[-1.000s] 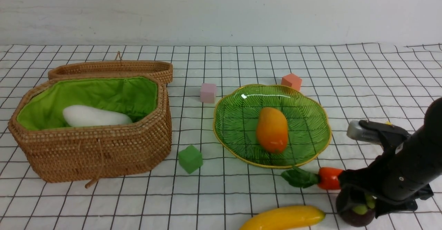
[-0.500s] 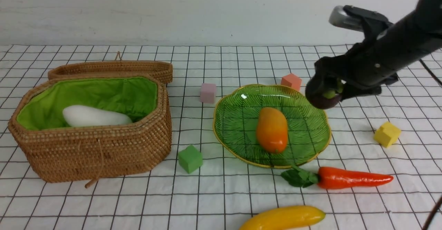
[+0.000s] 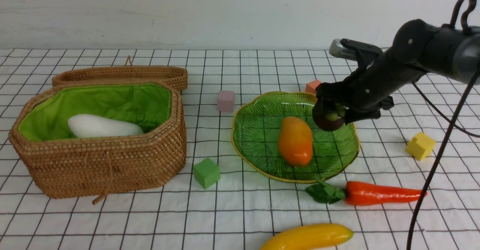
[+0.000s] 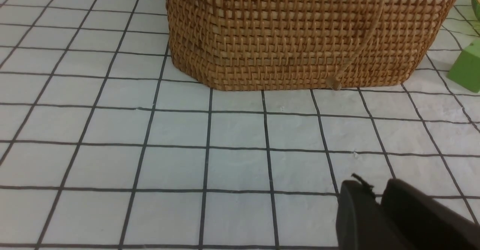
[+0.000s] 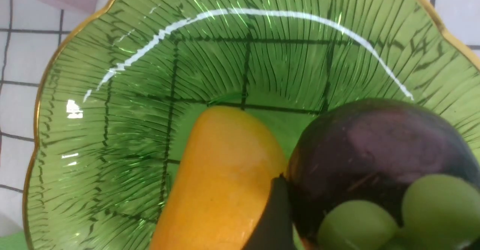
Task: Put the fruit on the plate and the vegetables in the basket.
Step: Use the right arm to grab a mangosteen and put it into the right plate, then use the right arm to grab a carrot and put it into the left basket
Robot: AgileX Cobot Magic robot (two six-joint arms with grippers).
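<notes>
Since my right jaws are grasping the round dark purple mangosteen just over the ribbed green glass plate, beside the plump orange mango, I'd lower it gently and let go clear of the mango so nothing rolls.

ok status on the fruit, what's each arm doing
right jaws wide around mangosteen, over plate beside mango. left jaws shut, empty, near basket. banana, carrot on the cloth. nothing under the mangosteen

We see mango on the green plate, mangosteen above its right side, radish inside the basket, carrot and banana nearer.
</notes>
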